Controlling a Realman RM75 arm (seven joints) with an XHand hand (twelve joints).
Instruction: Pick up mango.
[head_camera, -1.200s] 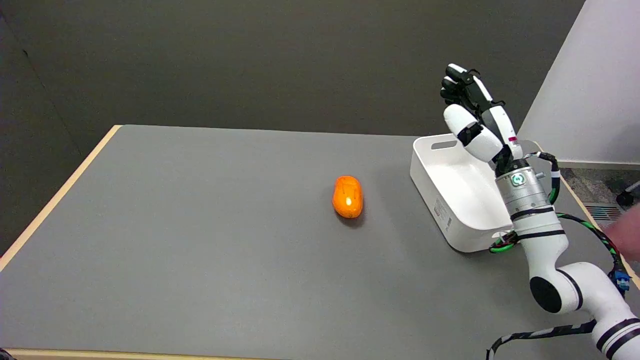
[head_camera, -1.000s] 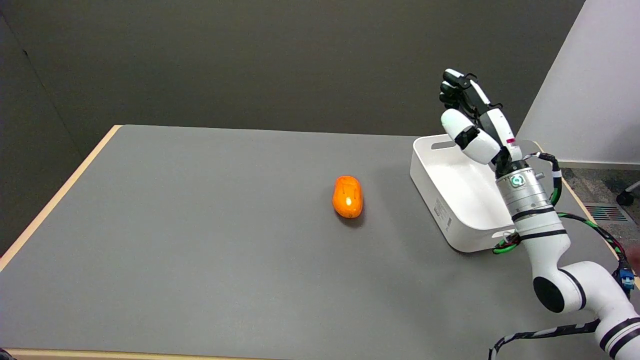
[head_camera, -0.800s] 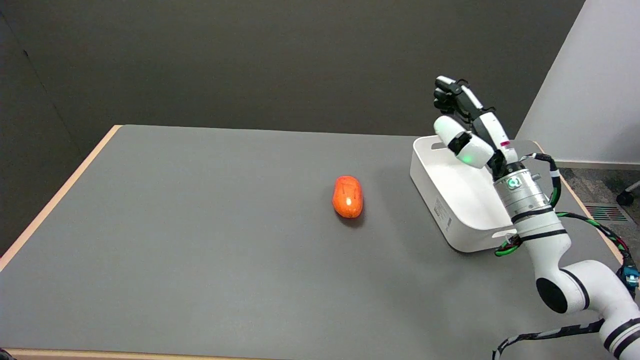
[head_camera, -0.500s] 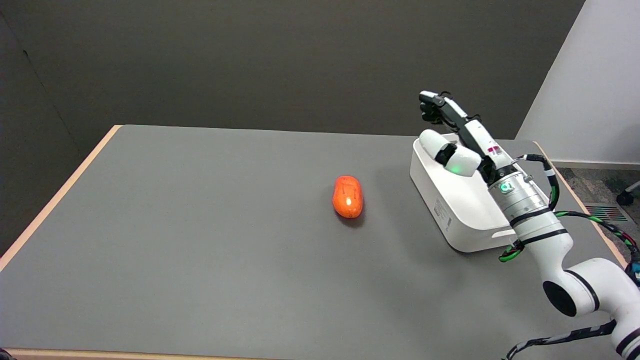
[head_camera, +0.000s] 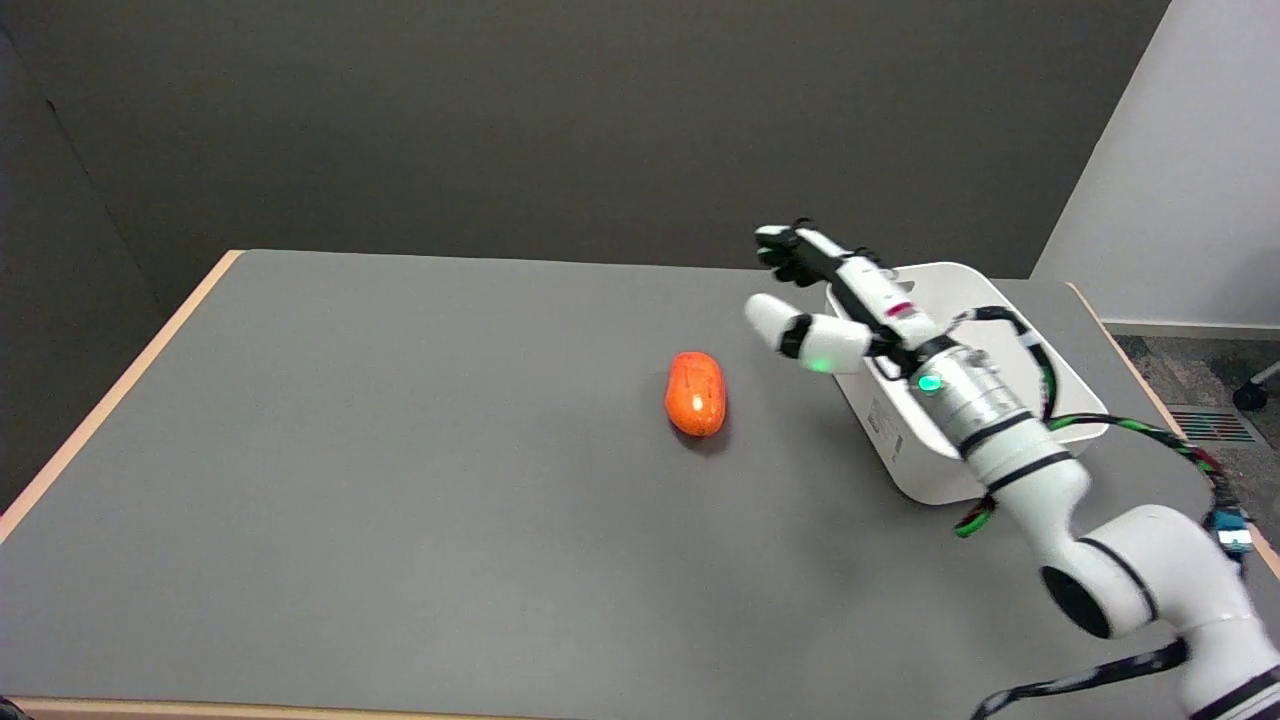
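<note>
An orange-red mango (head_camera: 695, 393) lies on the grey table (head_camera: 400, 450) near its middle, long axis pointing away from me. My right hand (head_camera: 830, 300) hangs in the air to the right of the mango and a little beyond it, apart from it. The fingers stretch toward the left and the thumb is spread below them. Nothing is in the hand.
A white rectangular bin (head_camera: 985, 400) stands at the table's right side, partly behind my right forearm (head_camera: 985, 425). Cables (head_camera: 1130, 430) loop from the wrist to the arm. The table's wooden edge (head_camera: 110, 400) runs along the left.
My right arm has swung down and to the left, carrying the hand from above the bin's far side toward the mango. The mango and the bin have stayed put.
</note>
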